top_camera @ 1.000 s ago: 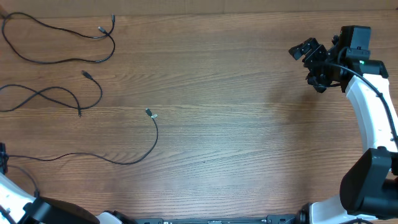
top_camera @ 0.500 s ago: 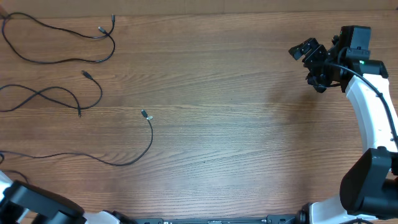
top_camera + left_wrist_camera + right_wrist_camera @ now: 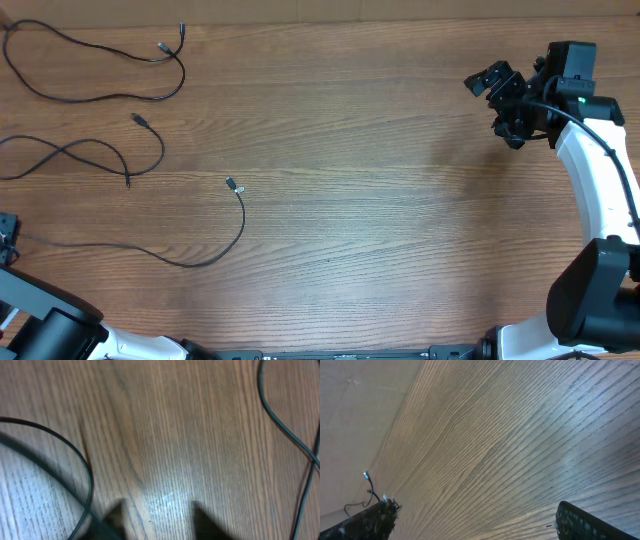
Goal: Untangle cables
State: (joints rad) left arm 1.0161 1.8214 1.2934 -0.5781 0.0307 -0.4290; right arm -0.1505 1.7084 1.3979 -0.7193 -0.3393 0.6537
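Now, cables [image 3: 243, 216]: three lie apart on tabletop [image 3: 380, 200], seemingly untangled.
Left hand [image 3: 157, 522]: open, empty, beside one cable.
Right hand [image 3: 497, 105]: open, parked clear.

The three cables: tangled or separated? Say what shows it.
Separated: overhead, the top cable, middle cable and bottom cable lie apart on the table, none crossing another in view.

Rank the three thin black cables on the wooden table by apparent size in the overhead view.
1. Lowest thin black cable, widest sweep.
2 or 3. Top-left thin black cable and middle-left thin black cable: they look alike, and the middle one runs off the left edge, so I won't rank them.
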